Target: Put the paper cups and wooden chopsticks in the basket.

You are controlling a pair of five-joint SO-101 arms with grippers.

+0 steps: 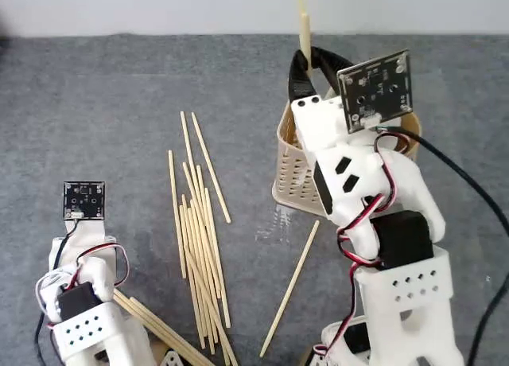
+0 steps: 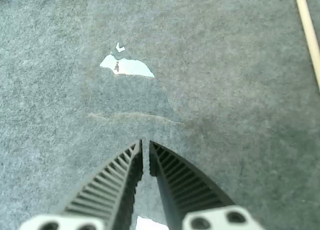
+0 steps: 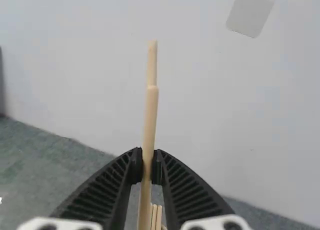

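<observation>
The grey mat (image 1: 95, 103) carries everything. My right arm (image 1: 374, 223) stands over the basket (image 1: 293, 175) at the mat's far side. The right gripper (image 3: 146, 170) is clamped on a few chopsticks (image 3: 151, 105) held upright, I judge so they drop end-first into the opening. The loose pile (image 1: 199, 239) lies fanned mid-mat, apart from the basket, with one stray stick (image 1: 290, 289) nearer it. The left gripper (image 2: 145, 142) hangs low over bare mat, jaws together and empty — parked, I think, out of the way.
</observation>
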